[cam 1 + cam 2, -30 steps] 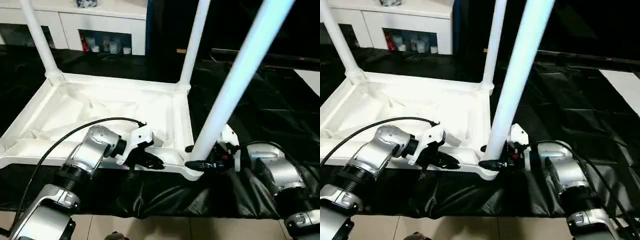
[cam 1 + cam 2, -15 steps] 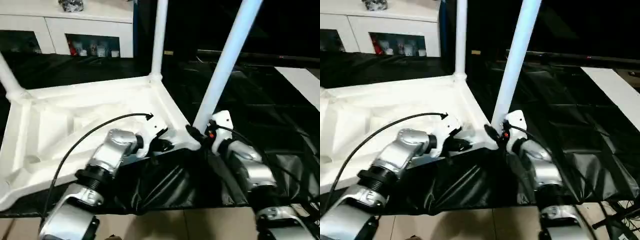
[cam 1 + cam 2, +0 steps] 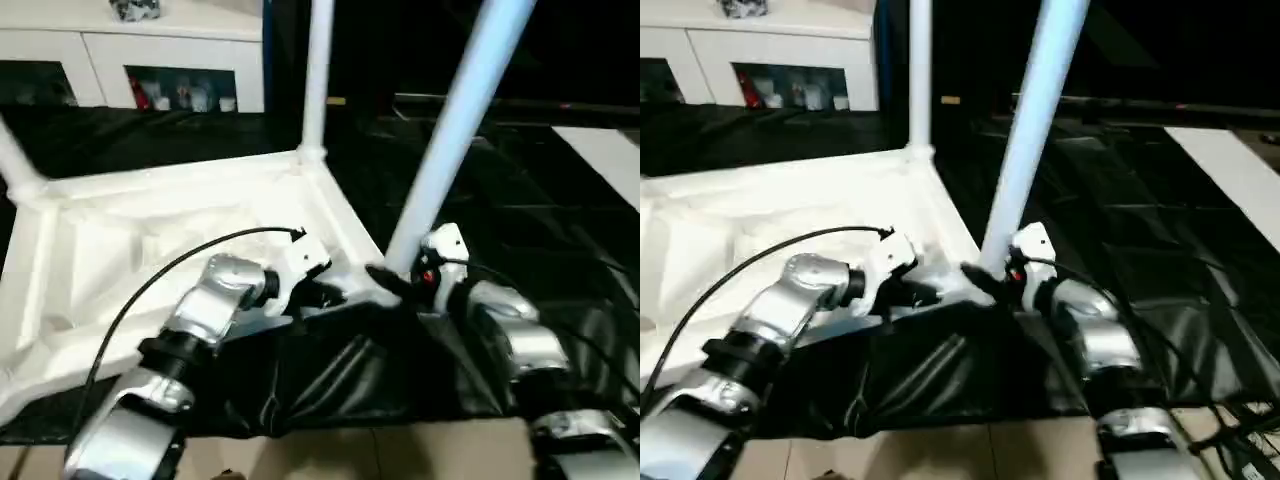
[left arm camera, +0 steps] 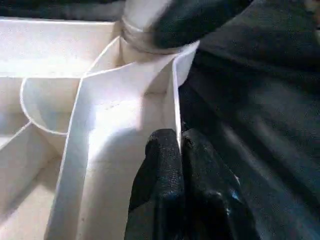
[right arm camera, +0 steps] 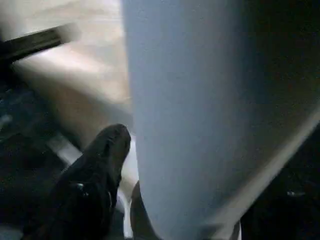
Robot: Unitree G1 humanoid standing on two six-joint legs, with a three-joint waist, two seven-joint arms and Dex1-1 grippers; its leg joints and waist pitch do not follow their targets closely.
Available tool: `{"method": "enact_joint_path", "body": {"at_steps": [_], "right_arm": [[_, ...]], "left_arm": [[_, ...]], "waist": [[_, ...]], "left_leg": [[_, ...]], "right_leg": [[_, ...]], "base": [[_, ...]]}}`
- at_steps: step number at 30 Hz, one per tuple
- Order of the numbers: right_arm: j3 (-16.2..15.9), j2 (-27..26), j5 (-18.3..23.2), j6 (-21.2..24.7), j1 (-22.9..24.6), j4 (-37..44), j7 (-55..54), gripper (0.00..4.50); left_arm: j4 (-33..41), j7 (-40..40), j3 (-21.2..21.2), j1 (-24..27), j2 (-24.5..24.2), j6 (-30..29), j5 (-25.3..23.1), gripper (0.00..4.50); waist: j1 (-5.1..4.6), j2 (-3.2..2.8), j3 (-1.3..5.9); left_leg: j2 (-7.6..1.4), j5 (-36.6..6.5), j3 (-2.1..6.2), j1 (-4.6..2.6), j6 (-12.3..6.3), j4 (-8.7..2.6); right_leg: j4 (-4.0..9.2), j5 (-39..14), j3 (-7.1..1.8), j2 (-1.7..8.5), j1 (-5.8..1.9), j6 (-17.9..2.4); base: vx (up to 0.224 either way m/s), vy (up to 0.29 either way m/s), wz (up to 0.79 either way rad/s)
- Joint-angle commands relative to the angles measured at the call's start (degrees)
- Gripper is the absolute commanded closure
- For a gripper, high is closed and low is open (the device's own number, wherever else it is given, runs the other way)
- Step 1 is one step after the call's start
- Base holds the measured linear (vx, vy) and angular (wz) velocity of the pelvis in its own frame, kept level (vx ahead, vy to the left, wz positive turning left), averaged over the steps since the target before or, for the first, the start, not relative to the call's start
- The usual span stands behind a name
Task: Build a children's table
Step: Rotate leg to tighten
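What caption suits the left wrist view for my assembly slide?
Left gripper pinching the upturned tabletop's thin rim beside the corner socket.

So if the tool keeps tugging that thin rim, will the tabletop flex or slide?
Probably slides: the tabletop lies on loose, wrinkled black sheeting. The rim looks thin, so some flex is likely, though the ribs should stiffen it. The upright legs may sway.
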State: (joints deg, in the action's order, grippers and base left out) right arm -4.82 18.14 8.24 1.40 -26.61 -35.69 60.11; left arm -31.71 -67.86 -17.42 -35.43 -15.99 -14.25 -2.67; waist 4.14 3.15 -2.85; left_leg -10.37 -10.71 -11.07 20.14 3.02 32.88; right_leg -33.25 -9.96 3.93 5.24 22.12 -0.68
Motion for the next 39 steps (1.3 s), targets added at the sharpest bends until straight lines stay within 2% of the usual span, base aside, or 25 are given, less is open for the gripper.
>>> {"method": "enact_joint_path", "body": {"at_steps": [1, 2, 3, 4, 5, 6, 8, 11, 14, 17, 21, 23, 25, 26, 27, 28, 29, 30, 31, 32, 33, 35, 36, 38, 39], "right_arm": [[-6.1, -0.2, -1.3, 2.2, 2.1, 0.1, 8.1, 1.36], [-6.3, 0.1, -1.3, 2.2, 2.1, 0.1, 8.7, 1.36], [-8.3, 2.1, -1.9, 2.1, 2.7, 0.6, 13.4, 1.36], [-9.0, 2.9, -2.2, 2.0, 2.8, 0.7, 15.1, 1.52], [-9.1, 2.9, -2.3, 2.0, 2.8, 0.7, 15.2, 1.68], [-9.8, 3.5, -2.6, 2.0, 2.9, 0.7, 16.4, 1.68], [-10.1, 3.6, -2.3, 2.5, 2.7, 0.9, 17.4, 1.78], [-9.9, 3.4, -1.9, 2.7, 2.7, 1.0, 17.3, 1.81], [-9.4, 2.4, -1.3, 3.1, 2.6, 1.2, 17.1, 1.82], [-9.4, 1.8, -0.6, 3.8, 3.0, 2.0, 17.4, 1.82], [-9.4, 1.4, -0.1, 4.4, 3.6, 2.5, 17.3, 1.83], [-8.6, 0.4, 0.1, 5.0, 4.5, 2.8, 14.6, 1.83], [-7.7, -0.6, -0.4, 4.6, 4.8, 2.4, 11.0, 1.83], [-7.7, -0.6, -0.4, 4.6, 4.8, 2.4, 11.0, 1.83], [-5.7, -2.7, -1.0, 4.2, 4.4, 0.4, 4.4, 1.83], [-0.1, -8.8, -0.7, 4.7, 2.3, -4.3, -12.2, 1.83], [-0.1, -8.8, -0.7, 4.7, 2.3, -4.3, -12.2, 1.83], [1.5, -11.0, -0.5, 4.7, 1.6, -5.6, -17.3, 1.83], [1.5, -11.0, -0.5, 4.7, 1.6, -5.6, -17.3, 1.84], [2.3, -12.7, -0.6, 4.7, 1.0, -6.5, -21.2, 1.84], [2.4, -13.8, -0.9, 4.5, 0.5, -7.0, -23.3, 1.84], [2.2, -15.1, -1.5, 3.9, 0.1, -7.2, -25.5, 1.84], [1.7, -15.9, -2.0, 3.3, -0.1, -7.1, -26.3, 1.84], [1.0, -16.5, -2.5, 2.0, -0.1, -6.4, -26.1, 1.84], [1.1, -17.0, -3.0, 1.1, -0.3, -6.1, -26.1, 1.28]], "left_arm": [[2.7, -4.5, -2.3, -0.4, 0.6, 1.8, 1.4, 4.50], [2.8, -4.8, -2.4, -0.4, 0.4, 1.8, 1.4, 4.50], [3.2, -7.4, -2.9, -0.3, -1.2, 1.9, 1.8, 4.50], [3.4, -8.4, -3.1, -0.2, -1.8, 2.1, 1.9, 4.50], [3.4, -8.5, -3.1, -0.2, -1.9, 2.1, 1.9, 4.50], [3.5, -9.2, -3.3, -0.1, -2.4, 2.0, 1.9, 4.50], [3.6, -10.3, -3.5, 0.1, -3.3, 2.3, 1.9, 4.50], [3.6, -10.6, -3.5, 0.1, -3.6, 2.4, 2.0, 4.50], [3.0, -10.8, -3.4, 0.0, -3.6, 2.7, 1.8, 4.50], [2.9, -10.6, -3.1, -0.1, -3.5, 2.6, 1.9, 4.50], [2.7, -10.1, -2.9, -0.2, -3.3, 2.4, 1.9, 4.50], [2.1, -7.0, -2.0, -0.4, -2.3, 1.8, 1.5, 4.50], [1.7, -4.1, -1.4, -0.7, -1.5, 1.3, 1.0, 4.50], [1.7, -4.1, -1.4, -0.7, -1.5, 1.3, 1.0, 4.50], [1.1, 0.0, -0.6, -1.0, 0.1, 0.3, 0.5, 4.50], [1.0, 8.8, 0.5, -0.9, 5.3, -2.7, -0.2, 4.50], [1.0, 8.8, 0.5, -0.9, 5.3, -2.7, -0.2, 4.50], [0.9, 11.7, 0.8, -0.8, 7.4, -3.7, -0.5, 4.50], [0.9, 11.7, 0.8, -0.8, 7.4, -3.7, -0.5, 4.50], [0.7, 13.8, 0.6, -0.7, 9.0, -4.1, -0.9, 4.50], [0.6, 14.9, 0.2, -0.6, 9.9, -4.2, -1.4, 4.50], [0.7, 15.2, -0.6, -0.3, 10.6, -4.1, -1.9, 4.50], [0.8, 15.2, -1.2, -0.1, 11.1, -4.0, -2.2, 4.50], [0.7, 14.8, -1.5, -0.2, 11.2, -3.7, -2.3, 4.50], [0.7, 14.6, -1.6, -0.3, 11.2, -3.4, -2.6, 4.50]], "waist": [[0.33, -0.12, 3.42], [0.45, -0.12, 3.51], [1.16, 0.01, 3.62], [1.35, -0.02, 3.59], [1.55, 0.19, 3.68], [1.69, 0.19, 3.59], [1.75, 0.23, 3.46], [1.80, 0.07, 3.09], [1.69, -0.01, 2.97], [1.56, -0.07, 2.98], [1.55, -0.15, 3.18], [1.54, -0.03, 3.14], [1.41, 0.07, 3.01], [1.35, 0.07, 2.87], [1.32, 0.11, 2.79], [1.09, -0.05, 2.56], [0.96, -0.23, 2.54], [0.12, 0.00, 2.45], [-0.19, 0.13, 2.53], [-0.30, -0.26, 2.72], [-0.50, -0.46, 2.75], [-1.01, -0.22, 2.75], [-1.05, -0.55, 2.78], [-1.08, -0.37, 2.68], [-1.04, -0.22, 2.69]], "left_leg": [[-3.42, -11.2, 0.97, -0.64, -4.84, -3.81], [-3.47, -9.3, 0.93, -0.33, -5.24, -3.74], [-3.52, -5.6, 0.54, -0.39, -6.06, -3.34], [-3.51, -5.1, 0.47, -0.34, -6.30, -3.25], [-3.37, -3.8, 0.35, 0.00, -6.87, -2.94], [-3.48, -3.7, 0.36, -0.06, -7.24, -2.94], [-3.52, -5.5, 0.34, -0.13, -6.61, -3.05], [-3.64, -10.6, 0.50, -0.34, -3.80, -3.49], [-3.66, -13.6, 0.73, -0.54, -1.79, -3.84], [-3.63, -14.0, 0.87, -0.53, -1.20, -4.00], [-3.59, -12.1, 0.84, -0.37, -1.62, -3.90], [-3.52, -11.5, 0.78, -0.34, -1.95, -3.83], [-3.49, -12.9, 0.80, -0.44, -1.54, -3.92], [-3.44, -14.7, 0.92, -0.60, -1.10, -4.05], [-3.43, -15.5, 0.97, -0.65, -0.90, -4.11], [-3.50, -17.5, 1.05, -1.01, 0.05, -4.23], [-3.68, -17.7, 1.23, -1.26, 1.42, -4.41], [-3.39, -22.5, 2.01, -1.13, 2.97, -4.55], [-3.34, -22.3, 2.11, -0.72, 3.06, -4.65], [-3.33, -22.3, 2.35, -0.66, 2.76, -4.78], [-3.42, -22.5, 2.23, -0.85, 2.76, -4.81], [-3.28, -23.6, 2.04, -0.98, 2.23, -4.79], [-3.23, -23.5, 1.96, -0.95, 1.91, -4.78], [-3.16, -23.8, 1.88, -0.93, 1.50, -4.80], [-3.16, -23.6, 1.84, -0.84, 1.12, -4.77]], "right_leg": [[2.99, -8.8, -2.87, 3.89, -1.75, -14.6], [2.58, -6.4, -2.80, 3.82, -2.01, -15.1], [1.80, -1.1, -2.63, 3.56, -2.07, -16.5], [1.60, -0.1, -2.61, 3.56, -2.13, -16.8], [1.15, 1.9, -2.67, 3.57, -2.37, -17.0], [1.15, 1.7, -2.64, 3.69, -2.21, -17.0], [1.54, -2.1, -2.59, 3.73, -2.12, -16.5], [2.52, -11.3, -2.69, 3.85, -1.82, -14.5], [3.09, -16.9, -2.80, 3.91, -1.60, -12.5], [3.20, -17.8, -2.82, 3.90, -1.63, -11.9], [2.72, -13.5, -2.77, 3.72, -1.82, -12.7], [2.68, -12.5, -2.77, 3.72, -1.81, -13.1], [2.96, -14.8, -2.80, 3.80, -1.62, -12.7], [3.41, -18.3, -2.77, 3.93, -1.54, -12.0], [3.64, -20.1, -2.77, 3.96, -1.48, -11.4], [4.08, -23.5, -2.84, 4.08, -0.94, -10.7], [4.13, -24.5, -2.94, 4.31, -0.71, -10.5], [4.61, -31.7, -2.14, 4.30, -1.00, -8.3], [4.67, -32.6, -2.09, 4.33, -1.24, -7.3], [4.98, -32.4, -2.04, 4.35, -1.31, -6.2], [5.08, -31.3, -2.18, 4.26, -1.04, -6.3], [5.17, -28.6, -2.26, 3.99, -0.70, -7.2], [5.26, -27.5, -2.35, 3.95, -0.70, -7.4], [5.28, -27.5, -2.35, 3.82, -0.67, -7.4], [5.36, -27.8, -2.39, 3.98, -0.73, -7.2]], "base": [[0.078, -0.035, 0.11], [0.071, -0.034, 0.04], [0.056, -0.022, -0.01], [0.056, -0.022, -0.01], [0.000, 0.000, 0.00], [0.000, 0.000, 0.00], [0.000, 0.000, 0.00], [0.000, 0.000, 0.00], [0.000, 0.000, 0.00], [0.000, 0.000, 0.00], [0.000, 0.000, 0.00], [0.000, 0.000, 0.00], [0.000, 0.000, 0.00], [0.000, 0.000, 0.00], [0.000, 0.000, 0.00], [0.000, 0.000, 0.00], [0.000, 0.000, 0.00], [-0.054, 0.011, -0.05], [-0.054, 0.011, -0.05], [-0.052, 0.032, -0.14], [0.000, 0.000, 0.00], [0.000, 0.000, 0.00], [0.000, 0.000, 0.00], [0.000, 0.000, 0.00], [0.000, 0.000, 0.00]]}}
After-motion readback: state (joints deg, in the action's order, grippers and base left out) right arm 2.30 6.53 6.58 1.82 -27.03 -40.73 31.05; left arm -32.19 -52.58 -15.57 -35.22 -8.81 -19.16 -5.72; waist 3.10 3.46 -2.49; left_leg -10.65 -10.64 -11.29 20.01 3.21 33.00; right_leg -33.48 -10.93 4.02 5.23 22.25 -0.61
